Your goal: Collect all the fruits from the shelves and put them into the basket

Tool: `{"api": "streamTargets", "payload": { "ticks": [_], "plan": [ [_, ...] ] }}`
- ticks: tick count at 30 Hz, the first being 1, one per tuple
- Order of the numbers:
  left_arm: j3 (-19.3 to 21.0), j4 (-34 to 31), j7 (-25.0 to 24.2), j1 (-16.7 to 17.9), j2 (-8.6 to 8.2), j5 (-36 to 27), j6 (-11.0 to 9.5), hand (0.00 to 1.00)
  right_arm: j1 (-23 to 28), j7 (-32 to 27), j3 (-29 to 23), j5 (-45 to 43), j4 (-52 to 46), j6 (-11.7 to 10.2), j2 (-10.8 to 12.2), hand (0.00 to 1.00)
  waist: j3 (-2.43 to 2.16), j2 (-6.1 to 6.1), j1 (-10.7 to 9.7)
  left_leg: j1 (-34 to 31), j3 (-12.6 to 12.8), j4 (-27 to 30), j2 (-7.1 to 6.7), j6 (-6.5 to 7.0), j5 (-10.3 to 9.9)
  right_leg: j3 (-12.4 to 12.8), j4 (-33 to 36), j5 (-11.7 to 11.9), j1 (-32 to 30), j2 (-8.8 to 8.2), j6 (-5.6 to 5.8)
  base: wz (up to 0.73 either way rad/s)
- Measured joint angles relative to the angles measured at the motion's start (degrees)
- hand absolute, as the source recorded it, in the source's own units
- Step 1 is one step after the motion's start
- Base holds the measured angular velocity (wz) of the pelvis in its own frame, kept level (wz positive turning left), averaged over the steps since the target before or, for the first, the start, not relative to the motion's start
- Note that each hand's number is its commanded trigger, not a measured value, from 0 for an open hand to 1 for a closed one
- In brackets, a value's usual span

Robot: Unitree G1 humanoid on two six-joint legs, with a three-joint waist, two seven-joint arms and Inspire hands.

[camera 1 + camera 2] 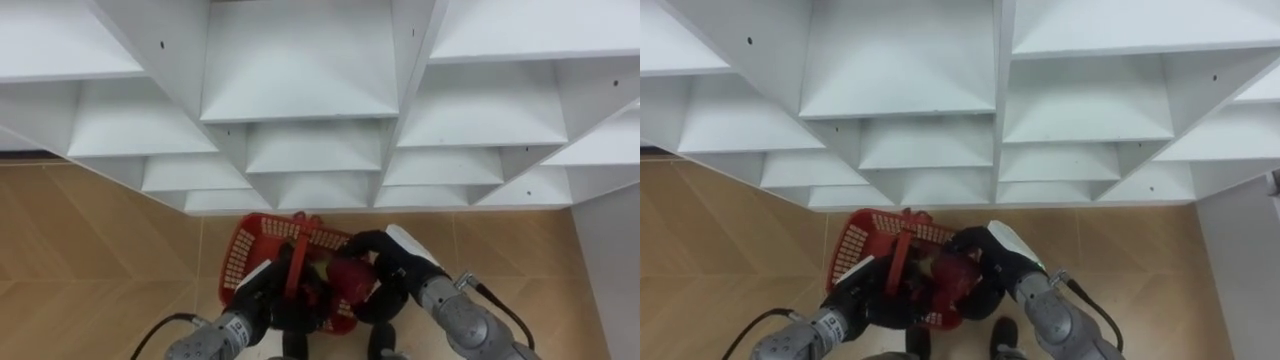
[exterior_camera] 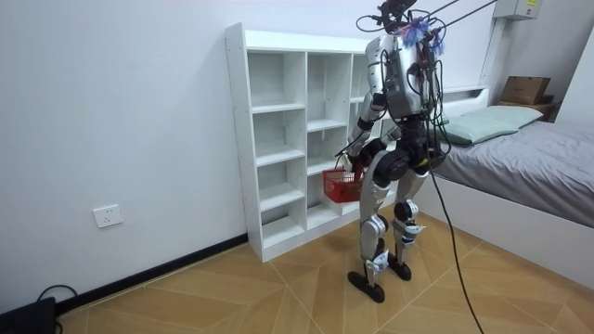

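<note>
Stands upright on a pale herringbone wooden floor (image 1: 90, 250), facing and close to a tall white shelf unit of open square compartments (image 1: 300, 90). Looks down from the head past the shelves' front edges to the floor.

Holds a red plastic mesh basket (image 1: 248, 240) low in front of the body, just short of the unit's base. Grips the basket's red strap-like handle (image 1: 298, 262) with the black left hand (image 1: 262, 298), fingers wrapped round it from the robot's left.

Clasps a dark red round fruit (image 1: 350, 280) in the black right hand (image 1: 385, 272), fingers and thumb curled about it. Keeps that fruit over the basket's right half, just inside the rim and beside the handle; cannot tell whether it touches the basket's bottom. Basket's inside largely hidden beneath both hands.

From the room view: basket at hip height between the body and the unit's middle shelves, both arms bent down toward it. Behind the robot, at the room view's right: a bed with a grey cover (image 2: 529, 167), a pale green pillow (image 2: 483, 121) and a brown cardboard box (image 2: 524, 88) near the head end. Low on the white wall (image 2: 111, 111), at the room view's left: a white wall socket (image 2: 109, 215).
</note>
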Motion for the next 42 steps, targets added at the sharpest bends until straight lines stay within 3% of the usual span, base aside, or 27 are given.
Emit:
{"api": "streamTargets", "payload": {
  "ticks": [11, 17, 19, 20, 21, 22, 24, 27, 35, 42],
  "plan": [
    [-0.08, 0.02, -0.01, -0.01, -0.53, 0.00, 0.00, 1.00, -0.12, -0.56, 0.01, 0.02, 0.69, 0.00, 0.15, 1.00, 0.19, 0.30, 0.03, -0.06, 0.05, -0.06, 0.01, 0.00, 0.00, 0.13, -0.10, 0.00, -0.13, 0.06, 0.00, 0.00],
    [-1.41, 0.82, -0.03, -0.29, -0.67, -2.34, 0.00, 1.00, -0.37, -0.56, 0.14, 0.27, 1.96, 0.00, 0.27, 1.00, 0.54, 0.89, -0.02, -0.03, 0.08, -0.05, 0.02, 0.00, 0.00, 0.23, -0.03, 0.01, -0.11, 0.08, -0.01, 0.00],
    [-1.76, 0.82, -0.03, -0.29, -0.66, -2.36, 0.00, 1.00, -0.37, -0.55, 0.23, 0.27, 1.96, 0.00, 0.30, 0.65, 0.58, 0.97, -0.02, 0.02, 0.14, -0.06, 0.02, 0.00, 0.00, 0.33, 0.00, 0.01, -0.11, 0.09, -0.01, 0.00],
    [-1.77, 0.82, -0.04, -0.29, -0.66, -2.36, 0.00, 1.00, -0.38, -0.55, 0.23, 0.27, 1.96, 0.00, 0.30, 0.55, 0.58, 0.97, -0.02, 0.04, 0.16, -0.05, 0.02, 0.00, 0.00, 0.37, 0.01, 0.01, -0.11, 0.09, -0.01, 0.00],
    [-1.80, 0.82, -0.04, -0.30, -0.66, -2.36, 0.00, 1.00, -0.39, -0.55, 0.28, 0.27, 1.96, 0.00, 0.30, 0.51, 0.58, 0.97, -0.02, 0.07, 0.21, -0.05, 0.01, 0.00, 0.00, 0.47, 0.03, 0.01, -0.11, 0.10, -0.01, 0.00],
    [-1.81, 0.83, -0.05, -0.30, -0.66, -2.36, 0.00, 1.00, -0.40, -0.55, 0.30, 0.27, 1.96, 0.00, 0.30, 0.22, 0.57, 0.97, -0.02, 0.11, 0.25, -0.06, 0.00, 0.00, 0.00, 0.55, 0.04, 0.02, -0.11, 0.11, 0.00, 0.00],
    [-1.81, 0.84, -0.07, -0.28, -0.65, -2.36, 0.00, 1.00, -0.41, -0.58, 0.30, 0.28, 1.96, 0.00, 0.30, 0.07, 0.57, 0.97, -0.02, 0.16, 0.30, -0.06, 0.00, 0.00, 0.00, 0.64, 0.07, 0.02, -0.10, 0.12, 0.00, 0.00],
    [-1.81, 1.02, -0.08, -0.25, -0.60, -2.36, 0.00, 1.00, -0.52, -0.76, 0.29, 0.28, 1.96, 0.00, 0.23, 0.00, 0.57, 0.97, -0.08, 0.24, 0.32, -0.05, 0.01, 0.00, 0.00, 0.71, 0.13, 0.02, -0.08, 0.15, -0.01, 0.00],
    [-3.50, 2.64, -0.80, -1.20, -1.17, -2.31, 0.04, 1.00, -1.23, -0.81, 0.52, 0.56, 1.94, -0.03, 1.44, 0.02, 0.53, 1.05, -0.25, 0.10, 0.21, 0.66, 0.07, 0.00, 0.00, 0.66, 0.31, 0.04, 0.01, 0.12, -0.05, 0.00],
    [-3.74, 2.95, -1.83, -1.38, -1.06, -2.35, 0.03, 1.00, -1.37, 0.51, 0.60, 0.87, 1.89, -0.03, 1.77, 0.02, 0.45, 1.92, -0.12, 0.03, 0.17, 1.11, 0.03, 0.01, -0.01, 0.58, 0.94, 0.04, -0.17, -0.04, -0.05, 0.00]
  ]
}}
